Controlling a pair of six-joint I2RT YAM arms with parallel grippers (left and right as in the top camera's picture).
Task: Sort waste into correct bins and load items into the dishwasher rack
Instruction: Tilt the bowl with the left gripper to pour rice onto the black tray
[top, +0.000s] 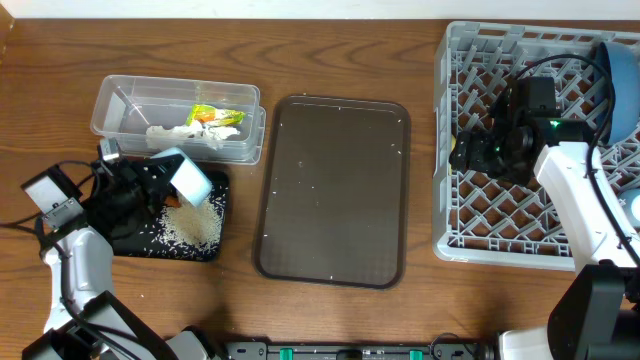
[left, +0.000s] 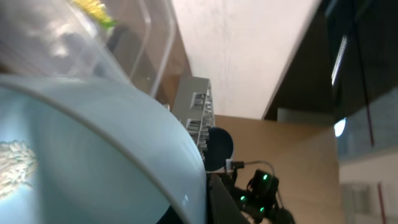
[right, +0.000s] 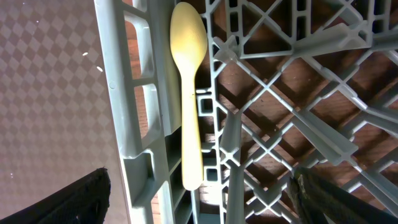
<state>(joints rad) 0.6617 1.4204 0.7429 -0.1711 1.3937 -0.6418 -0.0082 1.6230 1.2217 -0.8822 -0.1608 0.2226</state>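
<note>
**A:** What's the left gripper (top: 165, 186) doing?

**B:** I'm seeing it pinching the cup (top: 189, 178), jaws pressed together on the wall. The cup is tipping mouth-down over the black tray (top: 216, 190), left of the brown tray (top: 335, 200). Rice (top: 190, 226) is piling right under the mouth.

**A:** Cup empty?

**B:** No. The left wrist view is showing rice clinging inside, so I'm judging the pour unfinished.

**A:** What's the next move turning on?

**B:** Keeping the mouth over the black tray. The pile is sitting near the edge facing the brown tray, so I'm getting little room that way. The tub (top: 110, 115), up-left of the brown tray, is boxing in the far side.

**A:** And after that?

**B:** The rack (top: 443, 215) is lying right of the brown tray, well apart from the cup and on the right arm's side. I'm expecting a long, low carry across the brown tray.

**A:** Right gripper?

**B:** The right gripper (right: 199, 186) is hanging spread wide over the rack edge nearest the brown tray, gripping nothing. The spoon (right: 188, 93) is lying along that wall, long axis parallel to it, with the handle end pointing at the gap between the fingers.
</note>
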